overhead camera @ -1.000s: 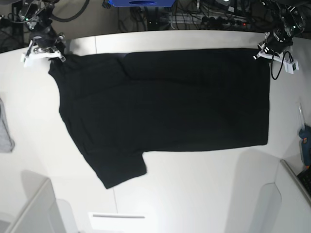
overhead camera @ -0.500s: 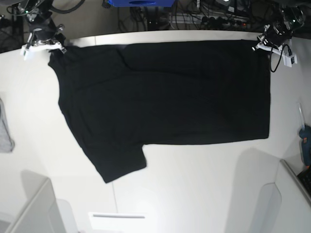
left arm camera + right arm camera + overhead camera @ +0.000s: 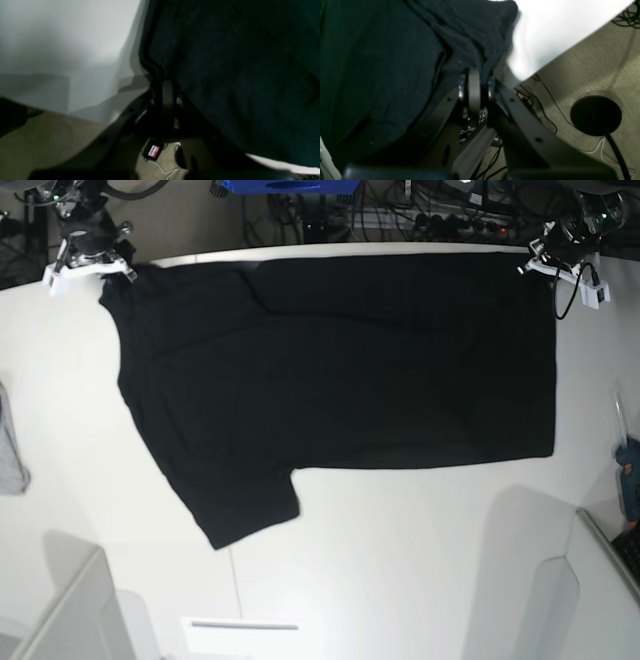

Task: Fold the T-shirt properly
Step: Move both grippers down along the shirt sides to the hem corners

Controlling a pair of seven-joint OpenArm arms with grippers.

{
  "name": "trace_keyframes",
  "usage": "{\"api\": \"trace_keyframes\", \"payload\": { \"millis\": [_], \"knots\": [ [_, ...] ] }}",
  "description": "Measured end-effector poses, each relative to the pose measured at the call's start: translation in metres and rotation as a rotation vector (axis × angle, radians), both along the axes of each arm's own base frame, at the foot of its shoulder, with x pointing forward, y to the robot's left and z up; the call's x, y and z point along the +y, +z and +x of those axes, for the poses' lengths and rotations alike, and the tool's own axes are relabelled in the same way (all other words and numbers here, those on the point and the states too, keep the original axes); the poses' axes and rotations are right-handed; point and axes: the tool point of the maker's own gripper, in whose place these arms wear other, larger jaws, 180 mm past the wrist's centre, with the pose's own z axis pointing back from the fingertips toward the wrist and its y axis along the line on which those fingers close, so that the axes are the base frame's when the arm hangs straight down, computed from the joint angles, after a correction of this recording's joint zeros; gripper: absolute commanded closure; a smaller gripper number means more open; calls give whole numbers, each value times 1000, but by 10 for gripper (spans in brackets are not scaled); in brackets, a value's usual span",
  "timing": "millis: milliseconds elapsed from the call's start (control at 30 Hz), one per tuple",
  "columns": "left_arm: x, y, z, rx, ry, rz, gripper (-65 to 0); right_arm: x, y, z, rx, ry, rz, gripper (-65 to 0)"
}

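Note:
The black T-shirt (image 3: 340,370) lies spread flat on the white table (image 3: 400,560), plain side up, one sleeve pointing to the front left. My right gripper (image 3: 108,268) is at the far left corner, shut on the shirt's edge; in the right wrist view its fingers (image 3: 474,90) pinch bunched black cloth (image 3: 382,62). At the far right corner my left gripper (image 3: 542,268) is shut on the cloth, and in the left wrist view its fingers (image 3: 167,97) clamp the shirt's hem (image 3: 237,75). Both grips sit near the table's back edge.
A small grey cloth (image 3: 10,445) lies at the left edge. A blue-handled tool (image 3: 628,470) rests at the right edge. Grey bins stand at the front left (image 3: 70,610) and front right (image 3: 560,600). Cables (image 3: 420,220) run behind the table.
Both grippers have moved toward the table's back edge, pulling the shirt's far edge along. The whole shirt has slid back a little and lies flatter.

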Motion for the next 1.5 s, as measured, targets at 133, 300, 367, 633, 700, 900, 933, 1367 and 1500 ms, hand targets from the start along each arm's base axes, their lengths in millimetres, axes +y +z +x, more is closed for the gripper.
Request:
{"api": "trace_keyframes", "payload": {
  "millis": [133,300,367,633,700,900,933,1367,1500],
  "knots": [
    [0,0,-1,5,-1,1,0,0,0,0,0,0,0,0],
    [0,0,-1,5,0,1,0,0,0,0,3,2,2,0],
    [0,0,-1,5,0,1,0,0,0,0,2,2,2,0],
    [1,2,1,-10,6,1,-365,0,0,0,2,1,0,-173],
    [10,6,-1,-21,39,7,-467,0,0,0,3,2,-2,-243],
    [48,34,-8,-60,122,110,-518,-18,4,-5,-6,-63,-23,-251],
    [54,43,-6,-83,128,134,-518,-27,6,-7,-13,-100,-37,-254],
    [85,109,42,-266,125,277,-173,-28,48,92,-205,65,-94,-254],
    [75,106,57,-238,95,217,0,-10,61,123,-264,135,-89,-254]
  ]
}}
